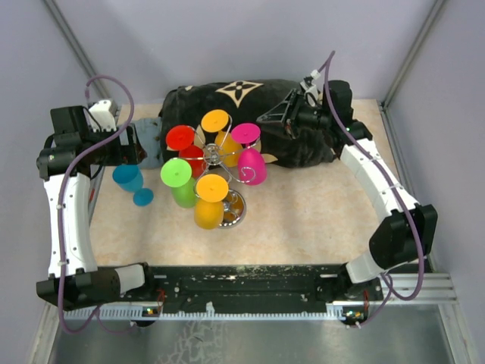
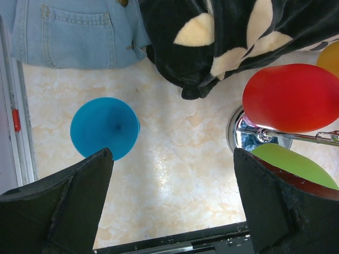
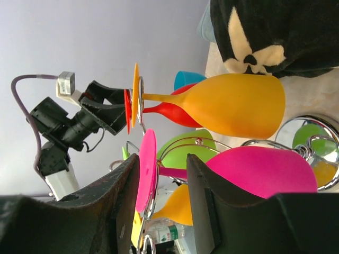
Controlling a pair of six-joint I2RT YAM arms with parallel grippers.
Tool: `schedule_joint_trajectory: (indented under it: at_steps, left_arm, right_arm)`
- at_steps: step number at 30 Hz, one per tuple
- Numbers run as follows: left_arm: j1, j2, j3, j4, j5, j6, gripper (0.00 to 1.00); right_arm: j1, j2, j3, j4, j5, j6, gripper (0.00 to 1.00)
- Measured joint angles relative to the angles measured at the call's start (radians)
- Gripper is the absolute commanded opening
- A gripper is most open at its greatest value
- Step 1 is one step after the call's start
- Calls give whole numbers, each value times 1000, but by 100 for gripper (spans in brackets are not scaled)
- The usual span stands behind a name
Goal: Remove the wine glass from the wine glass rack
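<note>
My left end effector [image 2: 172, 153] gapes wide over the blue wine glass [image 2: 105, 127]; my right end effector [image 3: 163, 157], fingers apart, faces the pink wine glass [image 3: 254, 172].

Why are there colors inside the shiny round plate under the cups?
It's a mirror. In the right wrist view the rack's shiny base shows green and orange reflections; in the left wrist view it glints silver beside the red glass.

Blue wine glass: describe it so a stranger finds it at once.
Find the wire wine glass rack mid-table, hung with coloured glasses. Just left of it, on the tabletop, is the blue wine glass: the only blue one, and the only one off the rack.
</note>
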Motion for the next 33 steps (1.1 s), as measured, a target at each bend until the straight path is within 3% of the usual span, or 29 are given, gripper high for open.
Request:
schedule_joint_trajectory:
  at_steps: [22,33]
  left_arm:
    - [0,0,-20,3,23,-2,99]
    - [0,0,-23,8,31,-2,99]
  right_arm:
    - [33,23,22,21,-3,5,23]
    - [37,23,22,18,-15,4,23]
